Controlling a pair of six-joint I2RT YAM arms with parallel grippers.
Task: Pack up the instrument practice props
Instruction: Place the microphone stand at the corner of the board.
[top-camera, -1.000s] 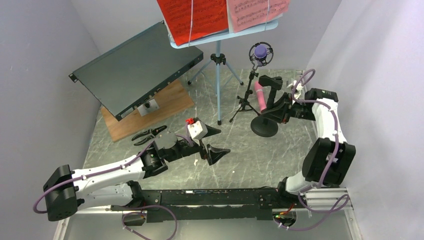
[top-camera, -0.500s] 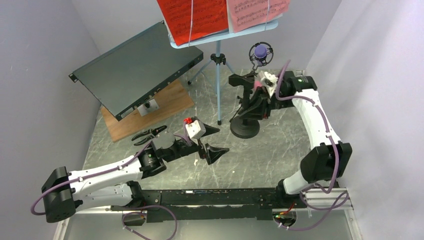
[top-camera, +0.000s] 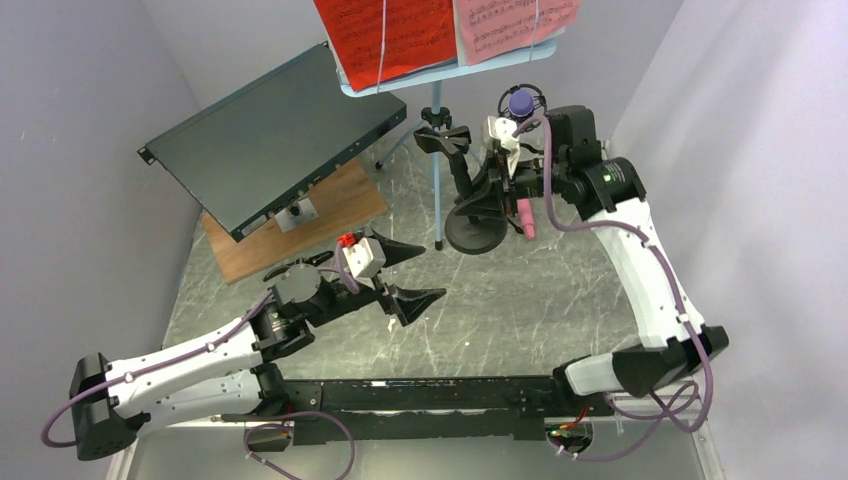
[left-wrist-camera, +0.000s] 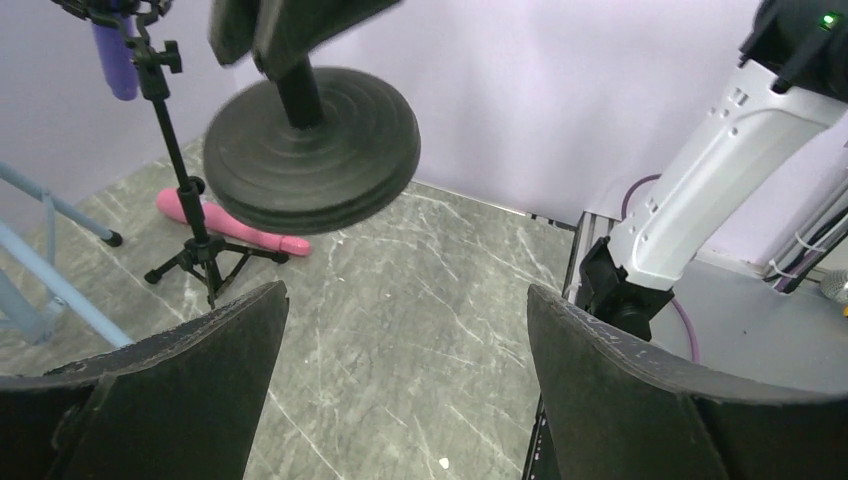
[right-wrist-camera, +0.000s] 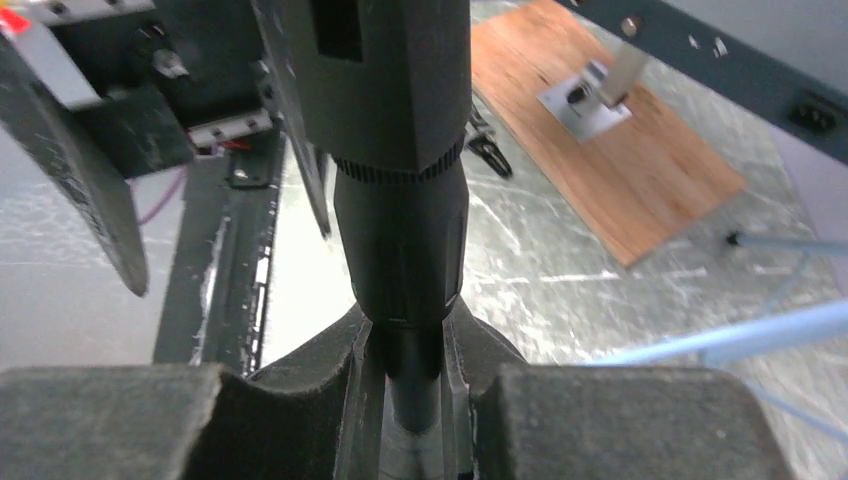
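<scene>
One black mic support (top-camera: 474, 234) hangs tilted above the table (top-camera: 520, 300), our right gripper (right-wrist-camera: 410, 385) clamped on its stem; our left gripper (top-camera: 412, 273) stands with jaws apart. We judge the carrying step is in hand; next it needs a steady setting down.

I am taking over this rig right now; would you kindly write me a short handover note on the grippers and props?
Right gripper: shut on the post of the round-base mic stand, base tilted, off the table.
Left gripper: open, empty, above the table.
Pink microphone lies on the table; purple microphone sits in the tripod mic stand.
Red page and pink page are on the upright light-blue music rack.
Done: nothing visibly packed; no container in view.
Left: stow the held stand, then everything else.
</scene>
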